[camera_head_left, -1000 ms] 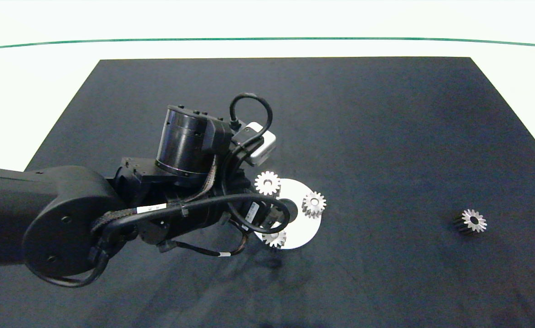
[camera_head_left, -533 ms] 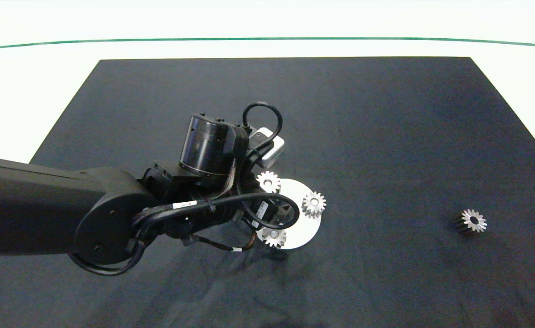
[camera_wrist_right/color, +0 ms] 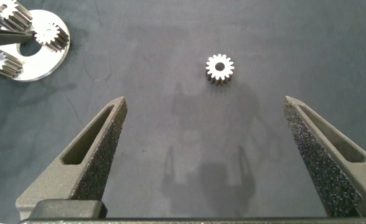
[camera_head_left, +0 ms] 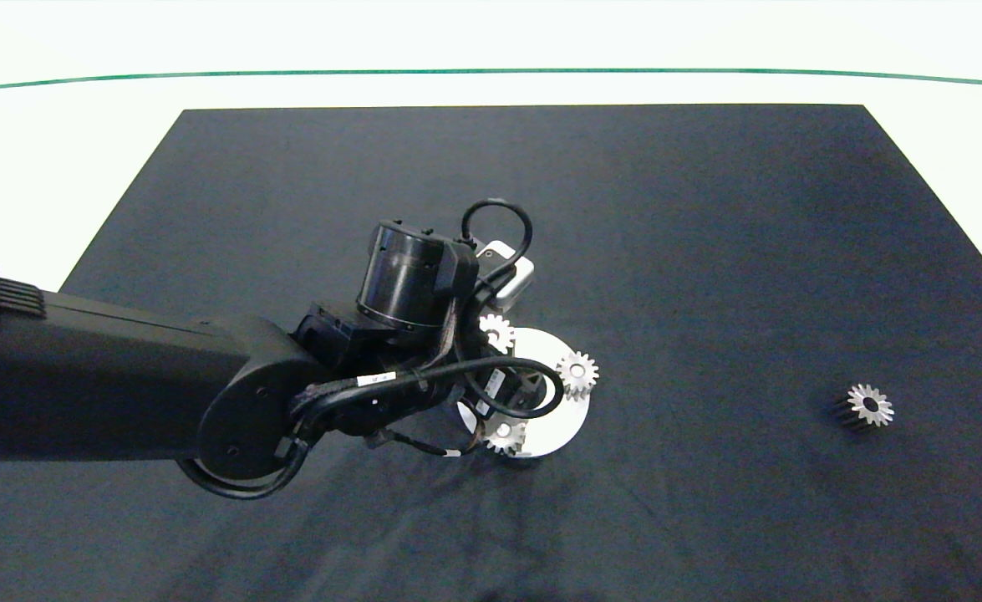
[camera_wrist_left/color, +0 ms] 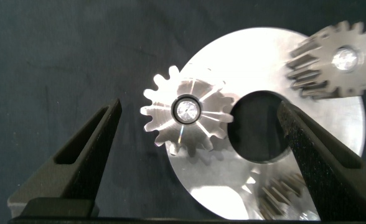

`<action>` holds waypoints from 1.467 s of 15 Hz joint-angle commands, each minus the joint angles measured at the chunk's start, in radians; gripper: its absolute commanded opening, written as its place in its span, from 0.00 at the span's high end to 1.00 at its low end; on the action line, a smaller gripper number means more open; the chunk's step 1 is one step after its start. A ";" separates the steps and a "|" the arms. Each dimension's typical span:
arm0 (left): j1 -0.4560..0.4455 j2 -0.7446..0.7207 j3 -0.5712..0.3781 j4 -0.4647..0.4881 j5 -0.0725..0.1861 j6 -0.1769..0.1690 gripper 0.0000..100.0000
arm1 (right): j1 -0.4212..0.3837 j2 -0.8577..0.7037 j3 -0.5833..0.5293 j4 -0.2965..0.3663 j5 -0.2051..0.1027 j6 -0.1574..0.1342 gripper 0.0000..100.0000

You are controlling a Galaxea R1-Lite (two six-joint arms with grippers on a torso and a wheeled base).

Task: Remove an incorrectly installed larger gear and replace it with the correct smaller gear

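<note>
1. Head view: the left arm (camera_head_left: 206, 393) is reaching in from the left edge, covering part of a silver disc (camera_head_left: 562, 422) at frame centre. 3 gears are sitting on the disc's rim; the larger gear (camera_head_left: 497, 332) is at its upper left. The smaller gear (camera_head_left: 868, 405) is lying alone on the black mat (camera_head_left: 708, 251), far right.
2. Left wrist view: the left gripper (camera_wrist_left/color: 198, 146) is hanging spread wide, its fingers either side of the larger gear (camera_wrist_left/color: 187, 117), not touching it.
3. Right wrist view: the right gripper (camera_wrist_right/color: 208, 155) is hanging spread wide above the mat, the smaller gear (camera_wrist_right/color: 220, 67) lying beyond its fingertips.
</note>
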 commanded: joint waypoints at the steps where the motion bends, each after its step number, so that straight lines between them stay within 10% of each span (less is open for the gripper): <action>1: 0.002 0.010 -0.008 -0.003 0.002 0.003 0.00 | 0.000 -0.001 0.000 0.001 0.000 0.000 0.00; 22: 0.005 0.037 -0.034 -0.001 0.003 0.003 0.35 | 0.000 -0.007 -0.003 0.000 0.000 -0.005 0.00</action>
